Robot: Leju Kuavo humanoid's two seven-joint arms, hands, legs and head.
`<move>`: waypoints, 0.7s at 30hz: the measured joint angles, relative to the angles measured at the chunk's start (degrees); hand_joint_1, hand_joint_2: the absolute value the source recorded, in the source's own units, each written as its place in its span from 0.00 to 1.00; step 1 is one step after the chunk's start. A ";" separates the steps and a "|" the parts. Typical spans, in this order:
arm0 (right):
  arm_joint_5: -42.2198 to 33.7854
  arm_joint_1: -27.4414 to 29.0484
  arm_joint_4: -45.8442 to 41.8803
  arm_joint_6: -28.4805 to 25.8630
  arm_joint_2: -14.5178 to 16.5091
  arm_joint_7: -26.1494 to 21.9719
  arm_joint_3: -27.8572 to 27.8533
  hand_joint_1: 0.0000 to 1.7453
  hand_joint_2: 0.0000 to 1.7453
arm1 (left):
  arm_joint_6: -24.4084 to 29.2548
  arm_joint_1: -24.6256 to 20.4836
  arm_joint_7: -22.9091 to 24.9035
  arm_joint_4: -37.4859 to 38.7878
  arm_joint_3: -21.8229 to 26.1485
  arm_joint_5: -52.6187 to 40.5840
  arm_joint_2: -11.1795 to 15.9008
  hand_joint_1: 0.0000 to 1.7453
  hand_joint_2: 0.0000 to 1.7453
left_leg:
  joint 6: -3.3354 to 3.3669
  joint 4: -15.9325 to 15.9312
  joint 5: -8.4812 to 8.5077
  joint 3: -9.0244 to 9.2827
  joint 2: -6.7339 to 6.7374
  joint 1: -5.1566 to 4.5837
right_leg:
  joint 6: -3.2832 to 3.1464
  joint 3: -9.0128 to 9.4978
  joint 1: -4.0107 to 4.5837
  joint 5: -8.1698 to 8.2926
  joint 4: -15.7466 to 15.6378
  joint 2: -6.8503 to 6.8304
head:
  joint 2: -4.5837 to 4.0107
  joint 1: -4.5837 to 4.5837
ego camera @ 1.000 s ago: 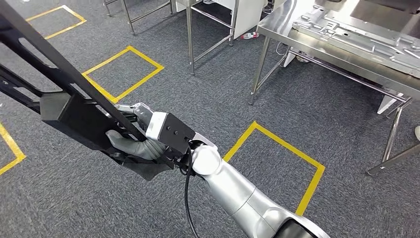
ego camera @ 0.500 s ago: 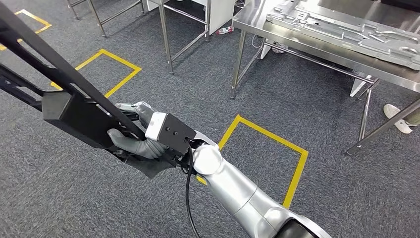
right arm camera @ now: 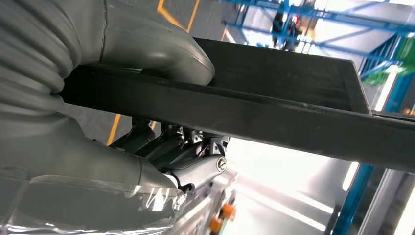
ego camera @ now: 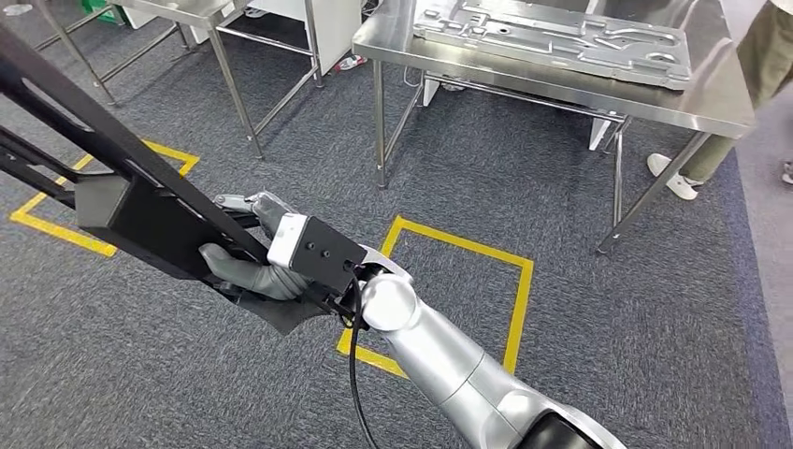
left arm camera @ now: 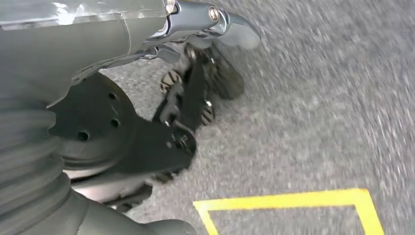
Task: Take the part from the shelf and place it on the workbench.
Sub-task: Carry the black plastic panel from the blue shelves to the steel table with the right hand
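The right hand point(ego camera: 245, 254) grips the part point(ego camera: 140, 220), a long black frame with a boxy block at the hold, its bars running off toward the robot's left. In the right wrist view the thumb point(right arm camera: 161, 54) lies over the top of the bar point(right arm camera: 274, 115) and the dark fingers point(right arm camera: 171, 147) curl beneath it. The left hand point(left arm camera: 195, 93) hangs over the grey carpet point(left arm camera: 318, 122), its grey fingers stretched out open with nothing in them. On the carpet just past the right arm lies a yellow taped square point(ego camera: 458, 281). Farther off stands the steel counter point(ego camera: 561, 89), carrying a flat grey metal panel point(ego camera: 552, 37). A person's leg point(ego camera: 739, 103) and white shoe point(ego camera: 675, 178) show by the counter's right end.
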 joint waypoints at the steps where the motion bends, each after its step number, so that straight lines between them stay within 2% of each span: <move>1: 0.01 0.01 0.01 -0.01 -0.01 -0.02 0.02 0.82 1.00 | -0.04 -0.04 0.01 0.00 -0.01 -0.01 0.04 0.00 1.00 | 0.30 -1.14 -0.01 0.50 -0.81 0.03 | 0.29 -0.32 -0.06 -0.07 0.27 0.52 | 0.00 0.00; 2: 0.01 0.02 0.01 -0.01 -0.02 -0.04 0.04 0.82 1.00 | -0.07 -0.10 0.01 0.00 -0.02 -0.02 0.08 0.00 1.00 | 0.65 -1.26 -0.26 0.58 -1.09 -0.06 | 0.60 -0.63 -0.14 -0.02 0.36 1.04 | 0.01 0.00; 3: 0.02 0.03 0.01 0.01 -0.04 -0.08 0.07 0.82 1.00 | -0.06 -0.18 0.01 0.00 -0.03 -0.03 0.10 0.00 1.00 | 1.09 -1.32 -0.15 0.60 -0.59 -0.03 | 0.89 -0.82 -0.20 0.06 0.34 1.50 | 0.01 0.01; 4: 0.02 0.03 0.01 0.01 -0.07 -0.10 0.07 0.82 1.00 | -0.07 -0.26 0.01 -0.01 -0.04 -0.02 0.13 0.00 1.00 | 1.46 -1.51 -0.06 0.68 -0.03 0.01 | 1.16 -0.93 -0.18 -0.03 0.48 1.27 | 0.01 0.00; 5: 0.03 -0.01 0.01 -0.01 -0.08 -0.13 0.08 0.82 1.00 | -0.09 -0.34 0.01 -0.01 -0.05 -0.01 0.13 0.00 1.00 | 1.85 -1.71 0.03 0.78 0.57 0.08 | 1.44 -1.40 -0.08 -0.61 1.39 0.27 | 0.01 0.23; 7: 0.04 -0.07 0.00 -0.01 -0.09 -0.19 0.15 0.82 1.00 | -0.16 -0.39 0.03 -0.02 -0.06 0.01 0.10 0.00 1.00 | 2.43 -1.96 0.08 0.91 1.86 0.12 | 1.94 -3.94 -0.03 -3.36 6.49 -2.83 | 0.01 0.65; 8: 0.04 -0.05 0.01 -0.01 -0.09 -0.20 0.20 0.82 1.00 | -0.18 -0.36 0.04 -0.02 -0.06 0.01 0.10 0.00 1.00 | 2.56 -1.98 0.00 0.93 2.52 0.07 | 2.17 -6.03 -0.19 -5.18 10.48 -3.99 | 0.01 0.90; 9: 0.04 0.01 0.03 0.01 -0.10 -0.21 0.26 0.82 1.00 | -0.18 -0.31 0.08 -0.02 -0.06 0.02 0.10 0.00 1.00 | 2.59 -1.97 -0.09 0.94 3.20 0.03 | 2.36 -8.05 -0.43 -6.49 14.21 -4.50 | 0.01 0.91; 10: 0.05 0.07 0.08 0.03 -0.10 -0.21 0.30 0.82 1.00 | -0.16 -0.27 0.11 -0.01 -0.05 0.02 0.10 0.00 1.00 | 2.56 -1.97 -0.20 0.99 3.85 0.01 | 2.52 -9.46 -0.68 -6.96 16.63 -4.76 | 0.01 0.93; 11: 0.07 0.11 0.13 0.05 -0.11 -0.21 0.34 0.82 1.00 | -0.13 -0.27 0.15 -0.01 -0.05 0.03 0.10 0.00 1.00 | 2.47 -1.97 -0.32 1.09 4.44 0.01 | 2.61 -9.70 -0.89 -6.28 16.77 -4.93 | 0.01 0.95; 12: 0.11 0.12 0.17 0.06 -0.11 -0.21 0.38 0.82 1.00 | -0.09 -0.29 0.19 -0.01 -0.05 0.03 0.10 0.00 1.00 | 2.34 -1.97 -0.47 1.26 4.94 0.01 | 2.60 -8.70 -1.02 -4.64 14.56 -5.16 | 0.01 0.95; 14: 0.33 0.03 0.19 0.05 -0.10 -0.21 0.46 0.82 1.00 | -0.07 -0.37 0.26 -0.01 -0.06 0.04 0.04 0.00 1.00 | 1.96 -1.99 -0.84 1.82 5.71 -0.05 | 2.15 -4.33 -0.89 -0.83 6.16 -6.40 | 0.01 0.95; 15: 0.43 -0.04 0.19 0.03 -0.10 -0.23 0.51 0.82 1.00 | -0.07 -0.39 0.31 -0.01 -0.06 0.04 0.00 0.00 1.00 | 1.70 -2.01 -1.03 2.06 6.02 -0.13 | 1.84 -2.57 -0.64 0.22 2.79 -7.04 | 0.00 0.95; 16: 0.50 -0.08 0.20 0.01 -0.10 -0.25 0.57 0.82 1.00 | -0.07 -0.40 0.36 0.00 -0.06 0.04 -0.05 0.00 1.00 | 1.40 -2.07 -1.19 2.25 6.32 -0.19 | 1.54 -1.54 -0.37 0.60 0.77 -7.48 | 0.00 0.93; 17: 0.58 -0.10 0.22 -0.04 -0.10 -0.27 0.61 0.82 1.00 | -0.07 -0.41 0.39 0.00 -0.06 0.04 -0.10 0.00 1.00 | 1.07 -2.19 -1.27 2.39 6.62 -0.25 | 1.33 -1.29 -0.13 0.41 0.17 -7.57 | 0.00 0.91; 19: 1.67 -0.12 0.25 -0.59 -0.07 -0.35 0.70 0.82 1.00 | -0.04 -0.48 0.42 0.00 -0.06 0.04 -0.15 0.00 1.00 | 0.38 -2.58 -1.46 2.88 7.10 -0.20 | 0.85 -0.99 -0.17 0.56 -0.41 -6.81 | 0.01 0.88; 21: 3.72 -0.33 0.29 -1.66 0.00 -0.46 1.00 0.82 1.00 | -0.01 -0.52 0.43 0.00 -0.06 0.05 -0.18 0.00 1.00 | -0.05 -1.02 -2.70 2.59 6.02 -0.08 | 0.24 -0.04 -0.49 0.86 -1.51 -6.25 | 0.01 0.77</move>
